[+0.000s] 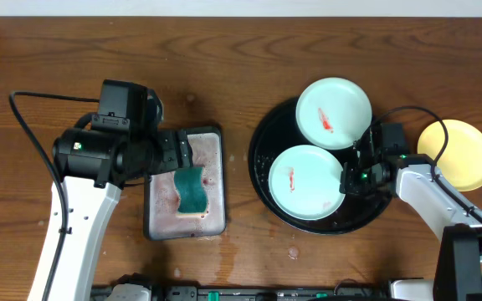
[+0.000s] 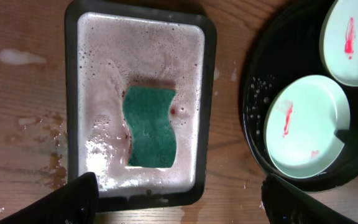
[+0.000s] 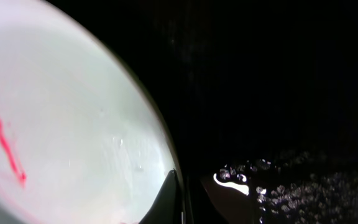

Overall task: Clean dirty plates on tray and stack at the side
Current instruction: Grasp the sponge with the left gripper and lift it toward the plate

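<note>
While shut, R gripper (image 1: 348,178) on plate (image 1: 301,186).

tray (image 1: 260,163): glossy black | mint plates (image 1: 312,199) (red smears) | third plate (image 1: 458,155): yellow | sponge (image 1: 191,191): green | tabletop (image 1: 57,50): brown wood-grain

Wood table (image 1: 241,50), black tray (image 1: 262,150), grey tray (image 1: 161,209), yellow plate (image 1: 463,155)

Glossy black tray (image 1: 260,159); wood-grain tabletop (image 1: 57,50); rough green sponge (image 1: 191,191)
</note>
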`<state>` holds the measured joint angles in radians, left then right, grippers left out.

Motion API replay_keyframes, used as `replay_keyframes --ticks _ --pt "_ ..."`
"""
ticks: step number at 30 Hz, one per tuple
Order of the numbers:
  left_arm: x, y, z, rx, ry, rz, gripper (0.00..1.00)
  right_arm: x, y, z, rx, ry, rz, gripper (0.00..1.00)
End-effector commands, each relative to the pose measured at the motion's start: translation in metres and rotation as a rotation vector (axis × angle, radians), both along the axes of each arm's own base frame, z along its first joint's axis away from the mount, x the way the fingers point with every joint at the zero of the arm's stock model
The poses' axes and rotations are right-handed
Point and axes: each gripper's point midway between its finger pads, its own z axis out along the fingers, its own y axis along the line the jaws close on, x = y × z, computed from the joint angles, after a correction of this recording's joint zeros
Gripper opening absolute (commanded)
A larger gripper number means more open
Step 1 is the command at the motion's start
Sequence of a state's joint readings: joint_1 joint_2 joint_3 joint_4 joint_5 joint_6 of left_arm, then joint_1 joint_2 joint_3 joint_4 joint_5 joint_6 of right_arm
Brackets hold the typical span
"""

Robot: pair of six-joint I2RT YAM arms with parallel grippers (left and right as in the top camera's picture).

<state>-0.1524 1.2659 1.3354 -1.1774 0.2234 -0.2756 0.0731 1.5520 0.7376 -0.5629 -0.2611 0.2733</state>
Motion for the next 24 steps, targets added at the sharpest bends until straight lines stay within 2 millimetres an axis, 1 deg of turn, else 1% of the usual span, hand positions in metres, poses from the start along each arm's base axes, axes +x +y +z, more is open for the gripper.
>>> replay_keyframes --ticks 1,6,8,10,13,16,18,19,23,24 --pt "-0.001 0.001 0.000 0.002 0.006 -0.006 0.84 0.011 -0.010 -0.001 -0.037 -0.026 -0.058 0.01" --pt "-0.004 0.001 -0.006 0.007 0.034 -0.006 0.84 0.022 -0.009 0.010 -0.033 -0.085 -0.045 0.01" --pt "-0.006 0.001 -0.013 0.010 0.056 -0.006 0.84 0.025 -0.009 0.014 -0.039 -0.109 -0.014 0.01" --pt "-0.007 0.002 -0.025 0.015 0.087 -0.006 0.84 0.024 -0.008 0.016 -0.045 -0.122 0.018 0.01" --pt "-0.008 0.002 -0.052 0.022 0.136 -0.006 0.79 0.021 -0.003 0.018 -0.026 -0.122 0.066 0.01" --pt "-0.006 -0.001 -0.085 0.029 0.178 -0.014 0.78 0.018 -0.002 0.017 -0.019 -0.113 0.081 0.01" --pt "-0.006 -0.003 -0.108 0.036 0.216 -0.023 0.68 0.017 -0.002 0.017 -0.020 -0.110 0.081 0.01" --pt "-0.008 -0.004 -0.119 0.038 0.246 -0.014 0.66 0.017 -0.002 0.017 -0.020 -0.110 0.081 0.01" --pt "-0.020 -0.005 -0.161 0.047 0.390 0.060 0.66 0.016 -0.002 0.016 -0.020 -0.104 0.081 0.01" --pt "-0.021 -0.007 -0.172 0.049 0.413 0.070 0.64 0.015 -0.002 0.016 -0.020 -0.102 0.081 0.01"
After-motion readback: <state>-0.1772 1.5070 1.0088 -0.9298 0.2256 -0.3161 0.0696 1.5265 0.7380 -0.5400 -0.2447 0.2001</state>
